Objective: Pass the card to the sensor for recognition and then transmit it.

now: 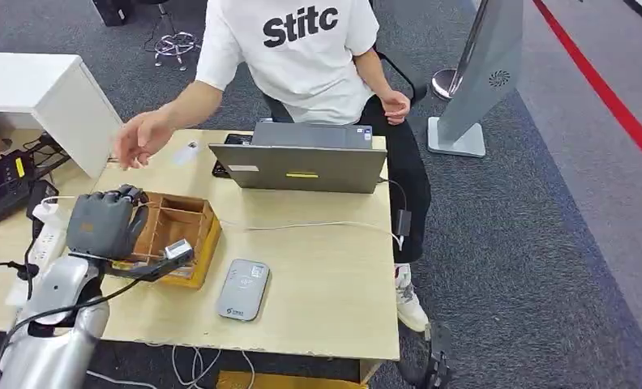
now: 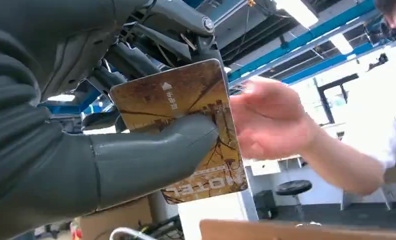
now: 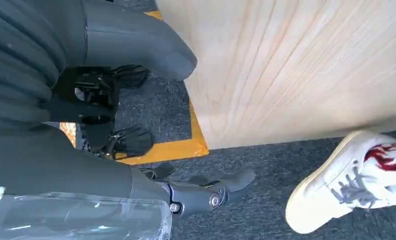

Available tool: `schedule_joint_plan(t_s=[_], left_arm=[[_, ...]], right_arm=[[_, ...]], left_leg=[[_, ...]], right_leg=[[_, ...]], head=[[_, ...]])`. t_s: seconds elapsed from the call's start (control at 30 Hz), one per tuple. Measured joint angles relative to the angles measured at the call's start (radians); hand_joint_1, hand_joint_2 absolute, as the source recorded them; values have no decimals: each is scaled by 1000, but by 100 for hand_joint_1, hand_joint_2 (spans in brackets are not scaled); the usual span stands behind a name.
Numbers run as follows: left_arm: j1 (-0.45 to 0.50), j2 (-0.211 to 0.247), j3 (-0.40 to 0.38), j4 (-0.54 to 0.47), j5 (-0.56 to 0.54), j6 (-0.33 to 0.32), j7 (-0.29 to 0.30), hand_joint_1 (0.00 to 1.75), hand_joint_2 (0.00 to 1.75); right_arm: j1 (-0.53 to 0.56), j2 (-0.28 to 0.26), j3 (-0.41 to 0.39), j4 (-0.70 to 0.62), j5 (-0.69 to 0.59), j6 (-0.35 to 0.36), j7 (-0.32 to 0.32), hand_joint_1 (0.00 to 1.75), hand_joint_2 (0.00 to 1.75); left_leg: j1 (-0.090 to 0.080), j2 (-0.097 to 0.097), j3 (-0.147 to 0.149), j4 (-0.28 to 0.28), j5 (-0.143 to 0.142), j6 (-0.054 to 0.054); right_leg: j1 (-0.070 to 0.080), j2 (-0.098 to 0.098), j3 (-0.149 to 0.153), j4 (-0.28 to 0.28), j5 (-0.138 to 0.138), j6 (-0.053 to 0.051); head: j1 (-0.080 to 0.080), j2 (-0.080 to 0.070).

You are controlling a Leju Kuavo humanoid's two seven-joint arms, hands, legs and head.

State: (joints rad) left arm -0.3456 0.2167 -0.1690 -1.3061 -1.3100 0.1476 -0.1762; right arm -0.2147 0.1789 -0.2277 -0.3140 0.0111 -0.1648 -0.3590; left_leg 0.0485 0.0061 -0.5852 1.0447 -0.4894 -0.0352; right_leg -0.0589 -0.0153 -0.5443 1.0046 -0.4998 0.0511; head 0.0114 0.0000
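The left hand point(image 1: 101, 224) is up over the wooden box point(image 1: 176, 237) at the left side of the table point(image 1: 326, 267), and it grips the card point(image 2: 186, 130), thumb point(image 2: 151, 160) pressed across its brown, printed face with the darker fingers behind. So the card is in the robot's hold, raised above the box, not on the sensor. A person's hand point(image 2: 271, 120) is right there beside the card's far edge, open-palmed; whether it touches the card, I can't tell. From the head view that same hand point(image 1: 142, 138) hangs over the table's far left corner, the person in a white T-shirt point(image 1: 301, 49) seated behind a laptop point(image 1: 300, 158). The grey card sensor point(image 1: 243, 289) lies flat on the table just right of the box, near the front edge. Down low, the right hand point(image 3: 136, 115) hangs beside the table's underside, fingers apart, holding nothing, with the person's white shoe point(image 3: 351, 175) on the carpet nearby.
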Motion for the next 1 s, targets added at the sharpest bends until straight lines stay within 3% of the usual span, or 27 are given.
schedule_joint_plan(t_s=[0.3, 0.33, 0.4, 0.43, 0.5, 0.53, 0.7, 0.8, 0.87, 1.0], left_arm=[[-169, -24, -2, 162, 22, -58, 0, 175, 175], [-179, -27, -2, 173, 23, -58, 2, 159, 175], [-191, -34, -2, 184, 26, -58, 7, 159, 175], [-195, -37, -2, 189, 29, -58, 9, 21, 175], [-198, -43, -3, 196, 33, -58, 11, 21, 175], [-198, -44, -3, 199, 37, -56, 14, 0, 175], [-194, -54, -3, 201, 61, -31, 16, 0, 175], [-136, -61, 2, 147, 103, 105, -8, 0, 175], [-68, -78, 22, 61, 135, 193, -41, 0, 175], [17, -102, 63, -55, 141, 206, -58, 0, 175]], right_arm=[[-10, 8, 27, 0, -3, -3, 13, 0, 175], [-11, 8, 30, 0, -3, -3, 13, 0, 175], [-12, 8, 35, 0, -3, -3, 13, 0, 175], [-12, 8, 36, 0, -3, -3, 13, 0, 175], [-12, 8, 38, 0, -6, -3, 13, 0, 175], [-12, 8, 38, 0, -7, -4, 13, 0, 175], [-12, 13, 42, 0, -11, -48, 12, 0, 175], [-11, 14, 44, 0, -23, -49, 8, 0, 175], [-10, 14, 45, 1, -25, -53, 5, 0, 175], [-9, 14, 47, 2, -27, -55, 0, 0, 175]], left_leg=[[0, 0, 0, 0, 0, 0], [0, 0, 0, 0, 0, 0], [0, 1, 0, 0, 0, 0], [0, 1, 0, 0, 0, 0], [0, 1, 0, 0, 0, 0], [0, 1, 0, 0, 0, 0], [0, 1, -1, 0, 0, 0], [0, 1, -1, 0, 0, 0], [0, 1, -2, 0, 0, 0], [0, 1, -2, 0, -1, 0]], right_leg=[[0, 1, -1, 0, 0, 0], [0, 1, -1, 0, 0, 0], [0, 2, -1, 0, 0, 0], [0, 2, -1, 0, 0, 0], [0, 2, -1, 0, 0, 0], [0, 2, -1, 0, 0, 0], [0, 2, -1, 0, 0, 0], [0, 2, -1, 0, 0, 0], [0, 2, -1, -1, 0, 0], [0, 1, -2, -1, 0, 0]], head=[[0, 0], [0, 0], [0, 0], [0, 0], [0, 0], [0, 0], [0, 0], [0, 0], [0, 0], [0, 0]])
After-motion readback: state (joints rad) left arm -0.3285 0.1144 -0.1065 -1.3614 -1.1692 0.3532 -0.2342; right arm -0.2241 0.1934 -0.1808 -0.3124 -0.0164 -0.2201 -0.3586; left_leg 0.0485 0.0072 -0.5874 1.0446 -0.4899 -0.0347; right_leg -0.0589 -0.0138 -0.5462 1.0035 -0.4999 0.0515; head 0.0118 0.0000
